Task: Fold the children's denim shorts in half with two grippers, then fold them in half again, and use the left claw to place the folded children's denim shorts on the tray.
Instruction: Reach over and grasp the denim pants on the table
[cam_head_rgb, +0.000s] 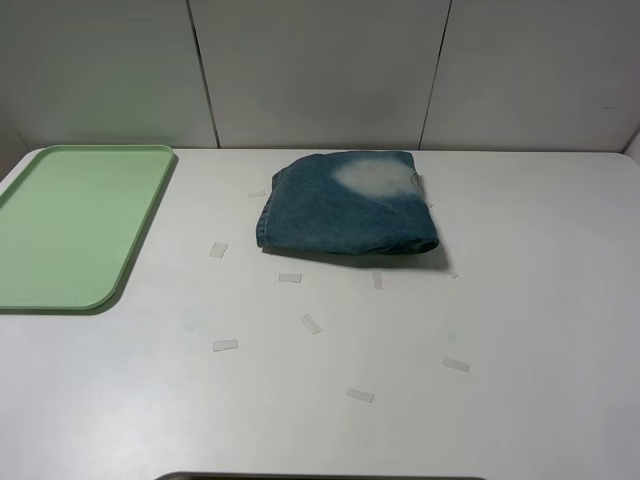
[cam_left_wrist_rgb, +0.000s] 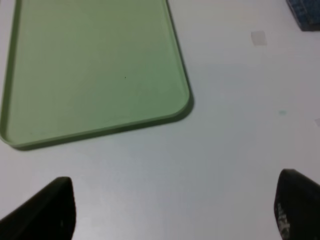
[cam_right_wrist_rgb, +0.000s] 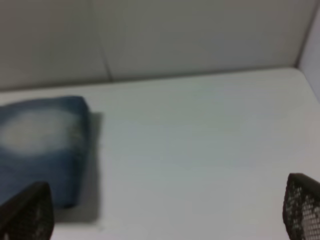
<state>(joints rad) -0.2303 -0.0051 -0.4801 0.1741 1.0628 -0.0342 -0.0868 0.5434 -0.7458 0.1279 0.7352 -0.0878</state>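
Observation:
The denim shorts (cam_head_rgb: 348, 203) lie folded into a compact blue bundle with a faded pale patch, on the white table at centre back. They also show in the right wrist view (cam_right_wrist_rgb: 42, 145), and a corner shows in the left wrist view (cam_left_wrist_rgb: 305, 12). The green tray (cam_head_rgb: 75, 225) is empty at the left; it also shows in the left wrist view (cam_left_wrist_rgb: 90, 65). Neither arm shows in the high view. My left gripper (cam_left_wrist_rgb: 175, 210) is open and empty above bare table near the tray's corner. My right gripper (cam_right_wrist_rgb: 165, 210) is open and empty, to the right of the shorts.
Several small clear tape marks (cam_head_rgb: 310, 323) are stuck on the table in front of the shorts. A white panelled wall (cam_head_rgb: 320, 70) stands behind the table. The white table (cam_head_rgb: 540, 300) extends to the right.

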